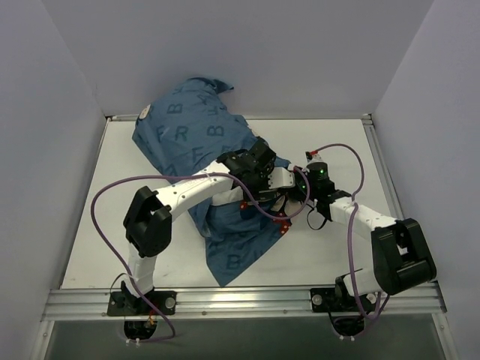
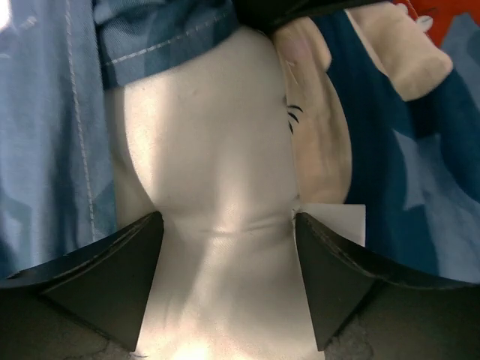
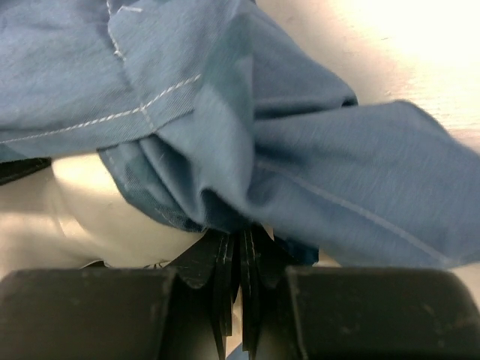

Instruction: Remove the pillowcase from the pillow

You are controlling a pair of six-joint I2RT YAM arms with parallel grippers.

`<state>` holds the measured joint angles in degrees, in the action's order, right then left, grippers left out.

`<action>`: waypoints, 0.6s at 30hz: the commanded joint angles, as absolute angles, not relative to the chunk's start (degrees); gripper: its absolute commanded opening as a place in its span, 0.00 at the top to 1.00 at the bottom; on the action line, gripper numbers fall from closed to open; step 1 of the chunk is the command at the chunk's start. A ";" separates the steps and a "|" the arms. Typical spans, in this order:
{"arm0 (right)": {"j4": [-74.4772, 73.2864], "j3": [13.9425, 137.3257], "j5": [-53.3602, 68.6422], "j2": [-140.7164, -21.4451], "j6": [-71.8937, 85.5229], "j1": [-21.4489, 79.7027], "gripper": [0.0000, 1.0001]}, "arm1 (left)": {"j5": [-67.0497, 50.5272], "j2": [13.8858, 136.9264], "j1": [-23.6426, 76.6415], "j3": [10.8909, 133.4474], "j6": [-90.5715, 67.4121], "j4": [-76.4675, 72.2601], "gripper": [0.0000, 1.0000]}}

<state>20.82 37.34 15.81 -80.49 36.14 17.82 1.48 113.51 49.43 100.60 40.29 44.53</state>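
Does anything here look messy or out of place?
The pillowcase is bunched up, and its far corner climbs the back wall beyond the table. The white pillow bulges out of its opening, between the jaws of the open left gripper, while the right gripper pinches the hem. Nothing looks torn.

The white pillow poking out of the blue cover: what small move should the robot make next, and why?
Probably close the left end effector on the pillow: it stands open astride the exposed white bulge, while the right end effector is shut on the pillowcase hem. Gripping both should let them pull apart.
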 commanded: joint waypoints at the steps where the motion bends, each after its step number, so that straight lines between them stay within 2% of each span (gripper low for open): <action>1: 22.85 38.32 17.49 -78.05 36.21 17.32 1.00 | 11.77 114.34 49.40 99.93 42.80 35.25 0.18; 3: 22.50 38.32 17.58 -77.61 36.12 17.14 1.00 | 13.09 115.31 49.39 99.41 43.15 34.28 0.17; 4: 22.41 38.32 17.58 -77.35 36.21 16.96 1.00 | 14.23 115.57 49.39 98.36 43.24 33.15 0.20; 5: 22.50 38.23 17.58 -77.26 36.21 16.79 1.00 | 14.33 115.75 49.22 98.00 43.07 32.70 0.31; 6: 22.06 38.32 17.32 -77.17 36.04 16.35 1.00 | 14.33 115.75 48.96 97.65 42.81 32.61 0.46; 7: 21.89 38.49 17.14 -77.25 36.04 15.91 1.00 | 13.72 115.75 48.61 97.30 42.45 32.61 0.67; 8: 21.62 38.58 17.05 -77.26 35.95 15.39 1.00 | 13.54 115.14 47.91 97.12 41.06 32.52 0.97; 14: 15.65 42.71 11.96 -76.55 34.63 8.89 1.00 | 10.28 108.38 44.83 92.91 44.01 35.85 0.98; 18: 14.58 45.08 9.32 -77.08 34.28 4.84 1.00 | 12.13 102.67 44.47 80.55 52.37 38.13 0.98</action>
